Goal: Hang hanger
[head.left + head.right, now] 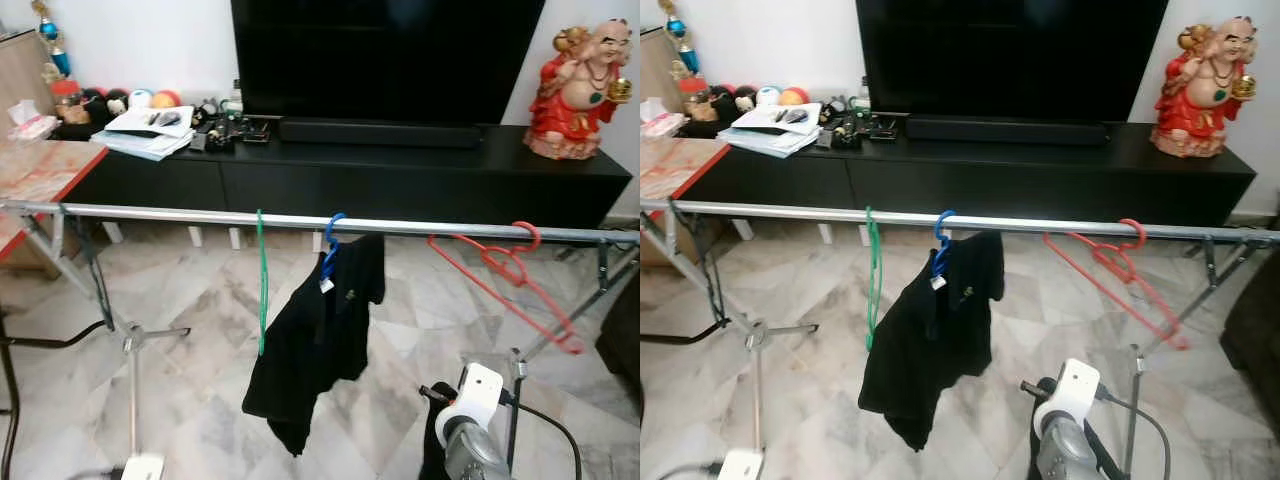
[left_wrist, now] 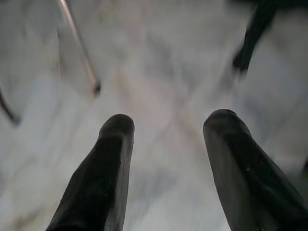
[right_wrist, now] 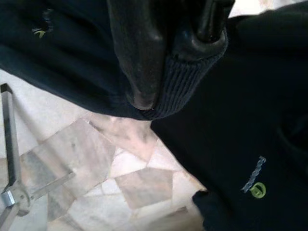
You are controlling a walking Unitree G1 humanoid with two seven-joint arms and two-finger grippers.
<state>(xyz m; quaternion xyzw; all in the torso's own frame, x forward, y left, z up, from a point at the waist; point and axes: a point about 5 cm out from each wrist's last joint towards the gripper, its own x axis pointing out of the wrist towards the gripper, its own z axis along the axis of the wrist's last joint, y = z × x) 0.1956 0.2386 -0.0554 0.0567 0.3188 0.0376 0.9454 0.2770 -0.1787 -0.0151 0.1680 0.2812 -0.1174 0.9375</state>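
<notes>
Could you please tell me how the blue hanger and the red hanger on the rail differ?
The blue hanger carries a black shirt; the red hanger is bare. The blue one is mostly hidden by the shirt, only its hook and neck showing, while the red one's whole frame shows, swung at a slant. The blue one hangs near the middle of the rail, the red one farther to the robot's right. Both hook over the same rail.

You've got a TV on a black console, red figurine at its right end, papers left.
</notes>
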